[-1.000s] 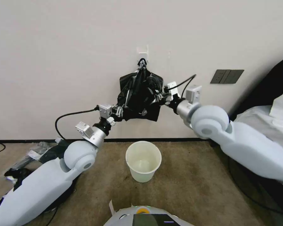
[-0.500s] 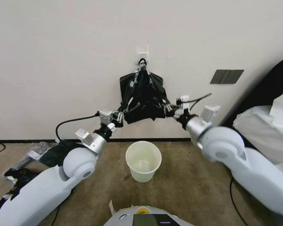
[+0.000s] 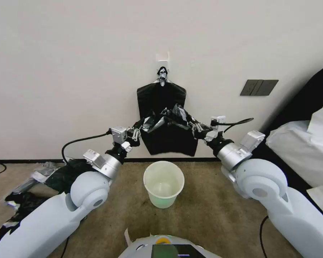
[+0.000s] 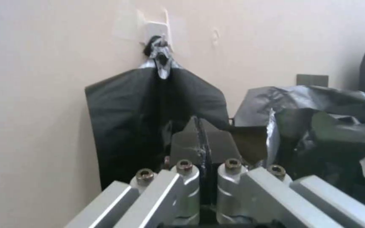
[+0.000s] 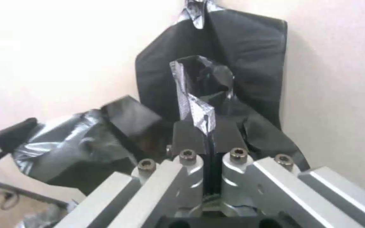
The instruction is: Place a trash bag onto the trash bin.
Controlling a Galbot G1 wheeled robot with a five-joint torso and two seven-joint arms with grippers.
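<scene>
The trash bag (image 3: 170,141), thin glossy black plastic, hangs stretched between my two grippers in front of the wall, above the trash bin. My left gripper (image 3: 139,126) is shut on the bag's left edge (image 4: 200,144). My right gripper (image 3: 194,126) is shut on its right edge (image 5: 199,110). More of the bag's crumpled film (image 4: 313,117) shows in the left wrist view. The trash bin (image 3: 164,183), small, round and white, stands open on the carpet below the bag, apart from it.
A flat black bundle (image 3: 161,95) with a grey-white knot (image 3: 162,75) hangs from a wall hook behind the bag. Black and grey plastic sheets (image 3: 28,182) lie on the floor at left. A dark wall plate (image 3: 258,87) and a draped object (image 3: 305,125) are at right.
Both grippers came down and away from the wall with the bag. It now hangs free of the bundle, which has dropped flat again. The right arm sank lower.
</scene>
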